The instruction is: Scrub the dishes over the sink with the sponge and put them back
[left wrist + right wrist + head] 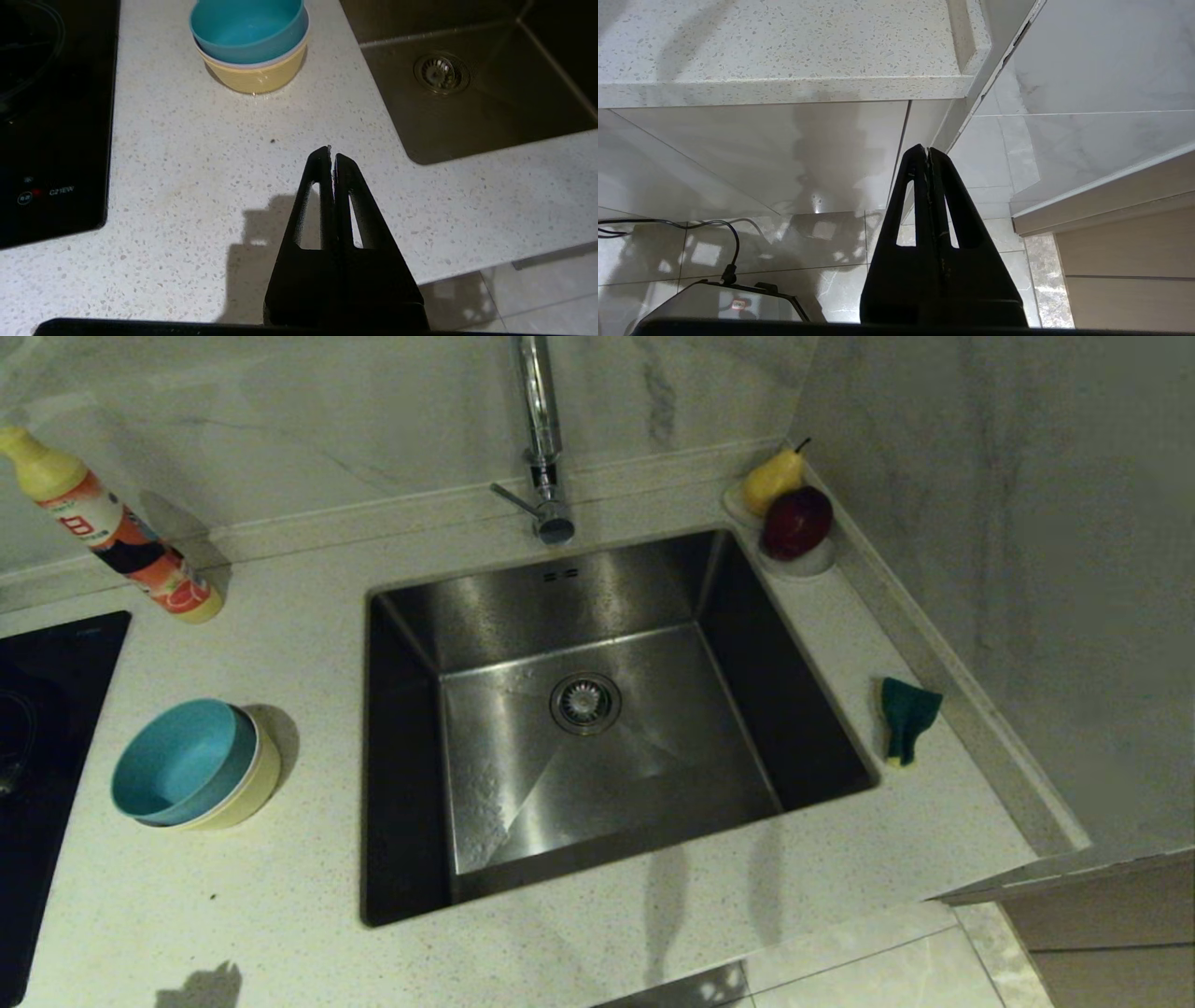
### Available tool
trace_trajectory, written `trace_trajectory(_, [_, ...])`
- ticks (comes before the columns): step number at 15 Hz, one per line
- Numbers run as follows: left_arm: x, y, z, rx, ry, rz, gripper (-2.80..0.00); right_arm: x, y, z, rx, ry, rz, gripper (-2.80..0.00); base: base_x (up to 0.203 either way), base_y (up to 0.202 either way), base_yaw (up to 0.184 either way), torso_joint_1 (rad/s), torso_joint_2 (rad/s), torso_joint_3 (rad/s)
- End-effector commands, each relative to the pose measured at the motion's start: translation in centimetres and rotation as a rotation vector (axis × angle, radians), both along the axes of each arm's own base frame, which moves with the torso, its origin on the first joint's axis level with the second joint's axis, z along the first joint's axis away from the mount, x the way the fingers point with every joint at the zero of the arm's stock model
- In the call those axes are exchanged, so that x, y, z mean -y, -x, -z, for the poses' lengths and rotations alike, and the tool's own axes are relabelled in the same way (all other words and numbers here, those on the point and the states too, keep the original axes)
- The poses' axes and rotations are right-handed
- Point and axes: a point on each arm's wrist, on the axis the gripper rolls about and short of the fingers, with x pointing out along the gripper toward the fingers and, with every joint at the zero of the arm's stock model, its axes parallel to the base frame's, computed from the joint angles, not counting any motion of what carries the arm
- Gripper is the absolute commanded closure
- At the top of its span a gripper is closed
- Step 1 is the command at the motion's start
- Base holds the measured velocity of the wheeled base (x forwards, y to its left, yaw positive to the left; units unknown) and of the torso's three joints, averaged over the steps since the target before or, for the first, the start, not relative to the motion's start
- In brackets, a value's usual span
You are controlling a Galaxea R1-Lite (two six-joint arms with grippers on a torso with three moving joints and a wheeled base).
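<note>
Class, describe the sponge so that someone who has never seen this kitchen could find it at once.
Start at the steel sink set in the speckled white counter. On the counter strip between the sink's right rim and the wall lies the sponge, nearer the front than the white fruit dish in the back corner. It is the only flat, dark green thing there, with a yellow edge showing.

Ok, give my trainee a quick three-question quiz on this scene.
1. True or false: the sponge lies inside the sink.
2. Which bowl tops the stack: A blue, B yellow, C pink?
3. Fill in: the left gripper is ____ and holds nothing.

Key: 1 false, it lies on the counter, to the right of the sink. 2 A. 3 shut.
</note>
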Motion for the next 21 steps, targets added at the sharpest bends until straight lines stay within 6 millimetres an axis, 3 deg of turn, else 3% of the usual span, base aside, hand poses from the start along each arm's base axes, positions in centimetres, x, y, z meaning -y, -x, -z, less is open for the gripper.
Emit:
trace_trajectory(1, [0.01, -0.38, 1.21, -0.045, 0.003, 0.0, 0.0, 0.0, 0.02, 0.01, 0.003, 0.001, -0.001, 0.0, 0.0, 0.0, 0.0, 0.0, 0.0, 0.0])
trace_trajectory(21, [0.01, -0.38, 1.21, -0.045, 0.003, 0.0, 0.0, 0.05, 0.02, -0.02, 0.004, -0.048, 0.02, 0.0, 0.0, 0.0, 0.0, 0.0, 0.0, 0.0])
